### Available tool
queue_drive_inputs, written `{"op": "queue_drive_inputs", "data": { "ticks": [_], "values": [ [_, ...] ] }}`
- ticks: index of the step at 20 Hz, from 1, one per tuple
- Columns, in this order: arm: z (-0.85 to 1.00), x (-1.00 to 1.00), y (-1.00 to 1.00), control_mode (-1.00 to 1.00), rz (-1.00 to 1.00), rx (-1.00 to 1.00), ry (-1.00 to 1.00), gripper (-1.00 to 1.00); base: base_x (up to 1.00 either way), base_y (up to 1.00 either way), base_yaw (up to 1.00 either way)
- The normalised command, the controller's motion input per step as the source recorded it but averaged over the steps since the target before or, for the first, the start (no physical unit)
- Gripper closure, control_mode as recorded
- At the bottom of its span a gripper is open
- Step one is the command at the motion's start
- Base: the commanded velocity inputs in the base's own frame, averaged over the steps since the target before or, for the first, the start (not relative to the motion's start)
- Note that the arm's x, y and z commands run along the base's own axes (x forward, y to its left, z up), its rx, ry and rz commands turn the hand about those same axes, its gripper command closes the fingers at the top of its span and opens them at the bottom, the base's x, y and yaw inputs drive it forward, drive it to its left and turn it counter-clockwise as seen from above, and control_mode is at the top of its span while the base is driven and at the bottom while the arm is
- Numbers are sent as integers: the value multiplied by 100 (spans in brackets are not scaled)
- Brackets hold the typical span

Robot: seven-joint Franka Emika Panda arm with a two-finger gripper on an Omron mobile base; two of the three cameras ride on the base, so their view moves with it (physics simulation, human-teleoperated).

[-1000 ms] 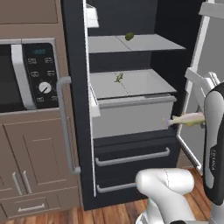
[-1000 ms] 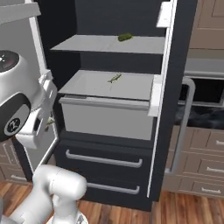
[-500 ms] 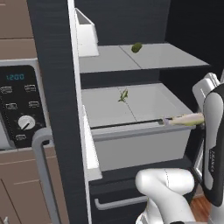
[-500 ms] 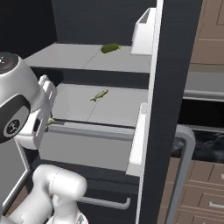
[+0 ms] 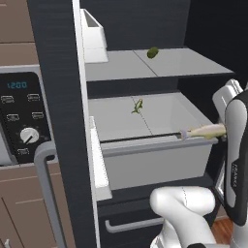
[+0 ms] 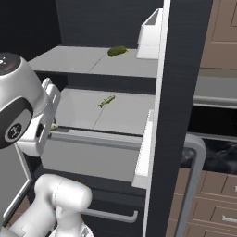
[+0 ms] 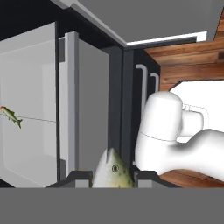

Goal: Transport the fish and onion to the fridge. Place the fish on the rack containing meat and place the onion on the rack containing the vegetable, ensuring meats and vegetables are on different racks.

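Observation:
The fish, pale with a darker back, pokes out leftward from my gripper, which is shut on it at the right end of the drawer's front edge. In the hand view its head sits between my two fingertips. The fridge stands open in front of me. A small olive-green vegetable lies on the upper shelf. A small greenish fish-shaped item lies on the lower rack. The onion is out of view.
A grey drawer front juts out under the lower rack. A white door bin hangs by the upper shelf. An oven panel with a dial and a grey handle is at left. Brown cabinets stand at right.
The base has driven in toward the fridge, so the shelves fill more of both base views. The fish stays in my shut gripper.

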Motion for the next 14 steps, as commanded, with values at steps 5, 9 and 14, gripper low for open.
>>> {"op": "queue_drive_inputs", "data": {
  "ticks": [5, 9, 14],
  "values": [
    [0, 0, 0, 100, 0, 0, 0, 100, 100, 0, 1],
    [-39, 100, 0, -100, 4, 0, -7, 100, 0, 0, 0],
    [-47, 98, -1, -100, 6, 0, -18, 100, 0, 0, 0]
  ]
}}
